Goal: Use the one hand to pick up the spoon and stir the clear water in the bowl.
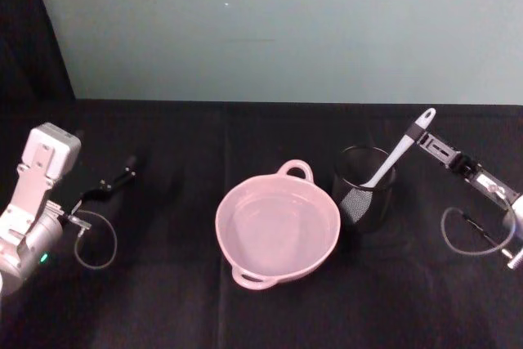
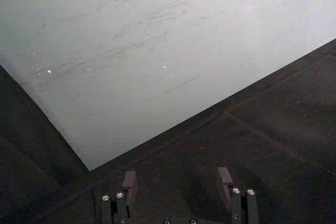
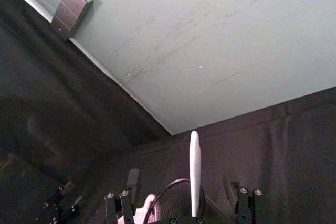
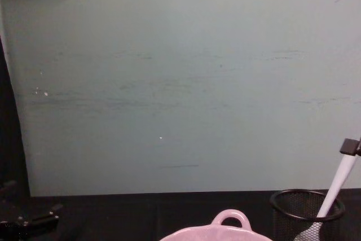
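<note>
Pink bowl (image 1: 237,202) w/ clear water sits mid-counter (image 1: 163,300), nearest the robot. Just beside it, to the right and slightly farther back, is a black mesh cup (image 1: 359,202) w/ the white spoon (image 1: 400,149) standing in it, handle leaning up and right. Right gripper (image 3: 179,178) is at the handle's top, jaws wide apart, straddling it, not clamped. Left gripper (image 2: 177,182) is off at left, jaws apart over bare counter, holding nothing.
</note>
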Controlling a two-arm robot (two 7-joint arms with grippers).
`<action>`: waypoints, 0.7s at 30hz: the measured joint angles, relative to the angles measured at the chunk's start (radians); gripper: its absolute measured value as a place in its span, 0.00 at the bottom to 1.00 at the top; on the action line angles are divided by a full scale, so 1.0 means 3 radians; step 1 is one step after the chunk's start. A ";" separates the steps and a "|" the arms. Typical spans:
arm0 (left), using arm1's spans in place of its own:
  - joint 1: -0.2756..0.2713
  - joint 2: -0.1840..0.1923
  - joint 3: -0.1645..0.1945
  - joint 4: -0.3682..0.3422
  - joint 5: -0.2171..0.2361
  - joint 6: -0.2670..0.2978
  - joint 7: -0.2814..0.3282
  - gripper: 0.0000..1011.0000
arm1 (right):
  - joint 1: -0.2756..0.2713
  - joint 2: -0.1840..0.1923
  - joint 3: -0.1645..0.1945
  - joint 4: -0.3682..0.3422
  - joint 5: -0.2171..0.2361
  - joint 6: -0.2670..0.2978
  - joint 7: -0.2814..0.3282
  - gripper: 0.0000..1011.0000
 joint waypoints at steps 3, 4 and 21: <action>0.0000 0.0000 0.0000 0.0000 0.0000 0.0000 0.0000 0.99 | 0.0057 -0.0009 -0.0038 0.0043 0.0005 0.0000 0.0004 0.99; 0.0000 0.0000 0.0000 0.0000 0.0000 0.0000 0.0000 0.99 | 0.0089 -0.0015 -0.0063 0.0071 0.0005 -0.0005 0.0006 0.99; 0.0000 0.0000 0.0000 0.0000 0.0000 0.0000 0.0000 0.99 | 0.0241 -0.0047 -0.0225 0.0200 0.0003 -0.0112 -0.0018 0.99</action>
